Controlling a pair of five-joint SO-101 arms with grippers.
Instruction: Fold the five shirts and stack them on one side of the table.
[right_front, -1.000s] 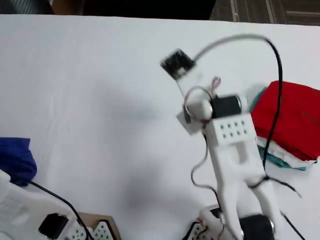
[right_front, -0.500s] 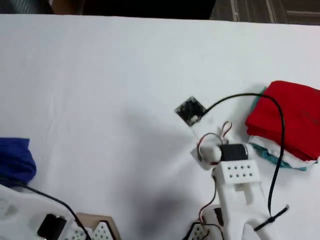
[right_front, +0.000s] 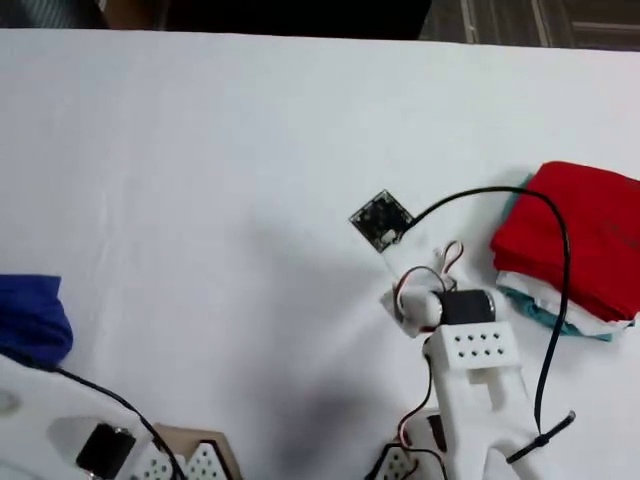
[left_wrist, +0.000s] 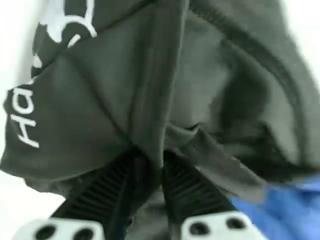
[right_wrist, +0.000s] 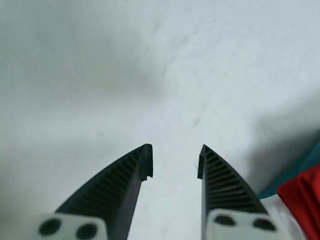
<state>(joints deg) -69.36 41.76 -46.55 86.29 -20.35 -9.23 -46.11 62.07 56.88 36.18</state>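
Observation:
My left gripper (left_wrist: 147, 152) is shut on a fold of a dark grey shirt (left_wrist: 150, 80) with white print, which hangs over its fingers. A blue shirt (left_wrist: 285, 210) lies just behind it, and it also shows at the table's left edge (right_front: 30, 320). A folded stack stands at the right edge, with a red shirt (right_front: 580, 235) on top and white and teal layers (right_front: 545, 305) under it. My right gripper (right_wrist: 175, 150) is open over bare tablecloth, holding nothing. A corner of the red stack (right_wrist: 302, 195) is just beside it.
The white tablecloth (right_front: 200, 170) covers the whole table. The right arm (right_front: 470, 345) and its black cable (right_front: 550, 260) sit left of the stack at the near edge. The left arm's base (right_front: 60, 440) is at the near left corner.
The right arm has drawn back toward the near edge and lowered, then stayed still for the last half second. The left arm's base shifted slightly at the near left.

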